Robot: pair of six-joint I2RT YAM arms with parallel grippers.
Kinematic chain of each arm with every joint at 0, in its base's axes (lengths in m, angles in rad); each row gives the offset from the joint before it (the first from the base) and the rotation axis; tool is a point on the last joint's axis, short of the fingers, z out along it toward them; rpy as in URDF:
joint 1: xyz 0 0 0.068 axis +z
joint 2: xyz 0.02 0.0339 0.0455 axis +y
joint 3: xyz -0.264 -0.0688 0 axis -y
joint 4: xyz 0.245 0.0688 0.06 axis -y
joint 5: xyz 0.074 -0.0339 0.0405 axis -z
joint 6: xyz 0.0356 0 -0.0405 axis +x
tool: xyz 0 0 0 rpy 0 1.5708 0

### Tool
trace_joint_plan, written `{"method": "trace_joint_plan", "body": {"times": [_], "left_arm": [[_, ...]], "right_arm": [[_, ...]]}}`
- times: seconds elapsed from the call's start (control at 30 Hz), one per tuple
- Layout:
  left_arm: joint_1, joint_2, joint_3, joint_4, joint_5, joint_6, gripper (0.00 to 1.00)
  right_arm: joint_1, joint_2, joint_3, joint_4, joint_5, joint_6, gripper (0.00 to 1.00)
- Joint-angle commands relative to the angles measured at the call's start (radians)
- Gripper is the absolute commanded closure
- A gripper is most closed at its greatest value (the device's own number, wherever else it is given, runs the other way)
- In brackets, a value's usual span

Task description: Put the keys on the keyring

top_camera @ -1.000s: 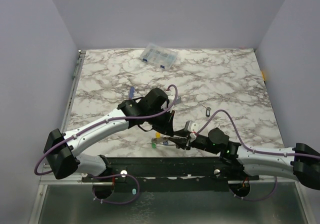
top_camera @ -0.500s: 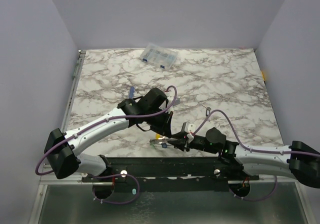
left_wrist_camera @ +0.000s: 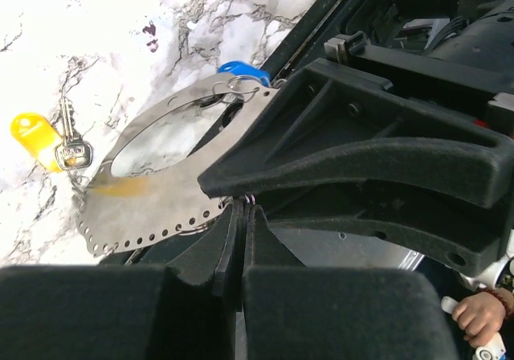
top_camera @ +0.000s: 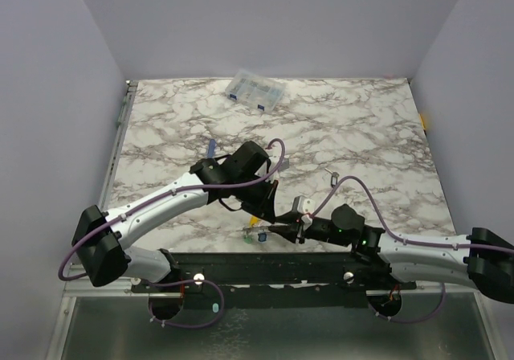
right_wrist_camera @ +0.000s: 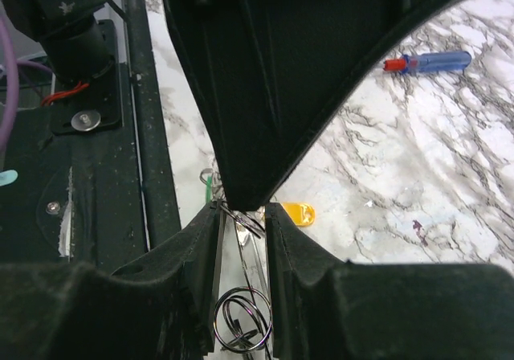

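Top external: marble table [top_camera: 361, 127], near edge close behind both jaws, broad marble ahead to back wall [top_camera: 257, 22]. L gripper [left_wrist_camera: 242, 207] pinches keyring [left_wrist_camera: 152, 207]. R gripper [right_wrist_camera: 243, 211] part-spread, keyring [right_wrist_camera: 245, 227] between, grip unclear.

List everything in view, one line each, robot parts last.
keyring: one, grey metal, front centre
yellow-tagged key: one, beside the keyring
blue-tagged key: one, at the keyring's rim
green-tagged key: one, near the front edge
dark-tagged key: one, alone, mid-table right
screwdriver: one, red and blue, mid-table left
compartment box: one, clear, far edge
table: one, white marble
left gripper: one, black, shut on the keyring
right gripper: one, black, grip unclear
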State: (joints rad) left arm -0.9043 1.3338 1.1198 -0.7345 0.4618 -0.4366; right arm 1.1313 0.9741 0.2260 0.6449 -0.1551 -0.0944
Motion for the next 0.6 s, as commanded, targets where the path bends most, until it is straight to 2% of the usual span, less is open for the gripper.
{"method": "trace_joint_plan", "body": {"times": [0.0, 0.17, 0.3, 0.43, 0.57], "left_arm": [[0.003, 0.025, 0.016, 0.013, 0.042, 0.008, 1.00], [0.004, 0.028, 0.033, 0.018, 0.027, 0.007, 1.00], [0.004, -0.004, 0.049, 0.018, -0.045, 0.019, 0.98], [0.004, -0.082, 0.026, 0.030, -0.161, 0.064, 0.69], [0.003, -0.194, -0.040, 0.081, -0.210, 0.128, 0.44]], "right_arm": [[0.006, -0.027, -0.003, 0.056, -0.054, 0.008, 0.99], [0.005, -0.034, -0.016, 0.062, -0.025, 0.018, 0.99], [0.007, -0.036, -0.027, 0.058, 0.024, 0.029, 0.99], [0.005, -0.033, -0.032, 0.055, 0.065, 0.040, 0.99], [0.005, -0.029, -0.034, 0.053, 0.101, 0.057, 0.99]]}}
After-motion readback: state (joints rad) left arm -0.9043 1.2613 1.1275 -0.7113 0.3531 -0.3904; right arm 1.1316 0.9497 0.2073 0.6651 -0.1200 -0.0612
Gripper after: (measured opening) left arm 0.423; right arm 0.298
